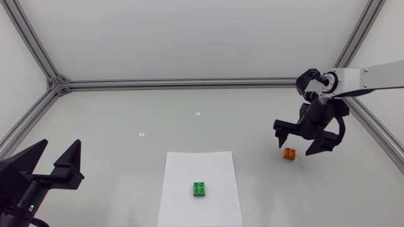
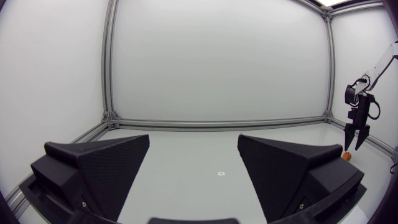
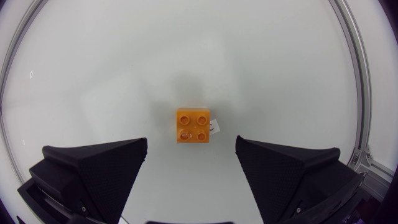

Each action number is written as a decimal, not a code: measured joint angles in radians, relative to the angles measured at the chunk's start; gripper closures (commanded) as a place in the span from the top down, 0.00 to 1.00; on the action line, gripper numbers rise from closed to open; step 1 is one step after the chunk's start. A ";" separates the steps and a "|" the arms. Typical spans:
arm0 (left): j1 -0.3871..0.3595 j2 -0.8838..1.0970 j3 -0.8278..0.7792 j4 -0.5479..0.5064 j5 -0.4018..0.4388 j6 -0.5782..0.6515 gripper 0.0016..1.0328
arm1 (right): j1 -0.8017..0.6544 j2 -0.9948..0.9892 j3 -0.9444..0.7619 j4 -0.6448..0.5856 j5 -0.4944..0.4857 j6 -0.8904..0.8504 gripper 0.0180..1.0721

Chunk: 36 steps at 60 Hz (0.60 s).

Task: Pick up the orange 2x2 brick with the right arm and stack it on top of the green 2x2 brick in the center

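The right tool (image 1: 295, 149) hangs with its two black fingers spread wide and nothing held between them. It sits well off to the right of the green brick (image 1: 200, 188) and a little further back. The orange brick (image 1: 290, 153) lies right under it on the bare surface (image 1: 126, 113), studs up. From the tool's own camera the brick (image 3: 193, 126) shows just ahead of the gap between the fingers, touching neither one. A small white tag (image 3: 214, 126) lies against its side.

The green brick itself rests studs up on a white sheet of paper (image 1: 199, 164), towards the sheet's near end. The orange brick is clear of that sheet, past its right edge.

The left tool (image 1: 60, 148) stands far to the left of the green brick, at about the same depth. Its fingers are also wide apart and grip nothing. Two tiny white marks (image 1: 142, 133) dot the surface behind the green brick, beyond the sheet's far edge.
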 measured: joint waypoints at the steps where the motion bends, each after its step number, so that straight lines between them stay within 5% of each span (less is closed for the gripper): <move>1: 0.000 0.000 0.000 0.000 0.000 0.000 0.96 | 0.000 0.003 0.000 0.003 0.000 0.000 0.95; 36: 0.000 0.000 0.000 0.000 0.000 0.000 0.96 | -0.015 0.076 -0.029 0.106 -0.008 -0.020 0.89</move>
